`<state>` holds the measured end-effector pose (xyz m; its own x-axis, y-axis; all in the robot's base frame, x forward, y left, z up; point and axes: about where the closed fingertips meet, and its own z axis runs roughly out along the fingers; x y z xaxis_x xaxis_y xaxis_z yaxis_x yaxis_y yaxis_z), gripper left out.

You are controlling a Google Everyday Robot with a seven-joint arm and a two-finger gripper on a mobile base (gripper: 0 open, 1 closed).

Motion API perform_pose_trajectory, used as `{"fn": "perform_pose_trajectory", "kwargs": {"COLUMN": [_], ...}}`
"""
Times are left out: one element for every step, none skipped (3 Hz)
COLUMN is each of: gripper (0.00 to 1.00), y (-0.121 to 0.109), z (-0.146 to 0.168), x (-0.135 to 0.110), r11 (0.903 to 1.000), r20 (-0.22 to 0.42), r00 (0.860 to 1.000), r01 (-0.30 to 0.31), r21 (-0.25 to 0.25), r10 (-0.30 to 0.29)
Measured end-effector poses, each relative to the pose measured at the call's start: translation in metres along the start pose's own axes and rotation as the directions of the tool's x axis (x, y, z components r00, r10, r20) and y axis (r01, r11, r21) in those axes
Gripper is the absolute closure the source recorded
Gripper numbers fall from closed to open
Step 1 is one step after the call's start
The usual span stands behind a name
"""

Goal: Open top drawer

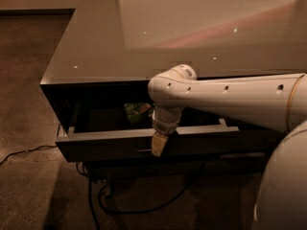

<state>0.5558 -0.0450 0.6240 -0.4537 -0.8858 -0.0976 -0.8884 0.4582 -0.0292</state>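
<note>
The top drawer [110,145] of the dark cabinet stands pulled part way out, its light grey top edge showing and its dark front facing me. A small metal pull [143,150] sits at the front's centre. My gripper [158,146] hangs from the white arm straight down over the drawer's front edge, right beside the pull. A green packet [136,111] lies inside the drawer behind the arm's wrist.
The cabinet's glossy top [192,32] stretches to the back and right. Black cables [120,202] trail on the floor below the drawer and to the left [24,153]. My white base [283,186] fills the lower right corner.
</note>
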Motion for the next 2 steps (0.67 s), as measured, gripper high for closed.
{"fn": "perform_pose_trajectory", "kwargs": {"gripper": [0.35,0.12], "y": [0.0000,0.0000], "z": [0.0000,0.0000], "x": [0.0000,0.0000], "r11": [1.0000,1.0000], "r20": [0.000,0.000], "r00": [1.000,1.000], "r01": [0.000,0.000], "r21": [0.000,0.000], "r10": [0.000,0.000]}}
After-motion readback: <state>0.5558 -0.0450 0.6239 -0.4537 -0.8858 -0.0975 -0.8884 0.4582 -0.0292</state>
